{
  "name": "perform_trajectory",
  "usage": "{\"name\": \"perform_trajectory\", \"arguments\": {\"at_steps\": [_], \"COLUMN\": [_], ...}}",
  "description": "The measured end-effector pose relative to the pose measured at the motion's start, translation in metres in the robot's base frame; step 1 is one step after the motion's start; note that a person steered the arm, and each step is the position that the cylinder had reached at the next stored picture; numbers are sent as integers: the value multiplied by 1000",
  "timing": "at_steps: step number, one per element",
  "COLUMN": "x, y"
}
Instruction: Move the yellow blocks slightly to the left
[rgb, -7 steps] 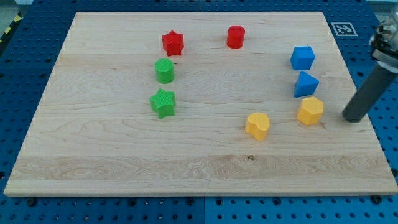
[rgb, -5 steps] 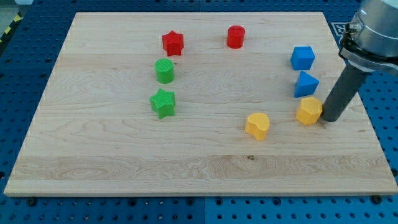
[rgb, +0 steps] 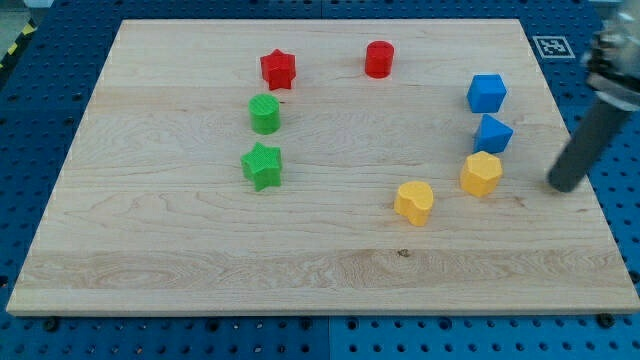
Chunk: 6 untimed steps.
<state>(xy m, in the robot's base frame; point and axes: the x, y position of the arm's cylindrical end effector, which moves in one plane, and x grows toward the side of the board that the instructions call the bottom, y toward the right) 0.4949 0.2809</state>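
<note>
Two yellow blocks lie right of the board's middle: a yellow hexagonal block (rgb: 481, 173) and a yellow heart-shaped block (rgb: 413, 202) to its lower left. My tip (rgb: 563, 186) is at the board's right edge, well right of the yellow hexagonal block and apart from it. The rod above it looks blurred.
A blue cube (rgb: 486, 93) and a blue triangular block (rgb: 492, 134) stand just above the yellow hexagonal block. A red star (rgb: 278, 69) and red cylinder (rgb: 379, 59) are near the top. A green cylinder (rgb: 264, 114) and green star (rgb: 262, 165) are left of centre.
My tip came in against the yellow hexagonal block, pushed it a little to the left, then drew back to the right edge. The other blocks have not moved.
</note>
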Motion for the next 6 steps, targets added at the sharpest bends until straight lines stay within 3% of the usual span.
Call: {"name": "perform_trajectory", "arguments": {"at_steps": [1,4,6], "x": [32,37,35], "y": [0,-125,-178]}}
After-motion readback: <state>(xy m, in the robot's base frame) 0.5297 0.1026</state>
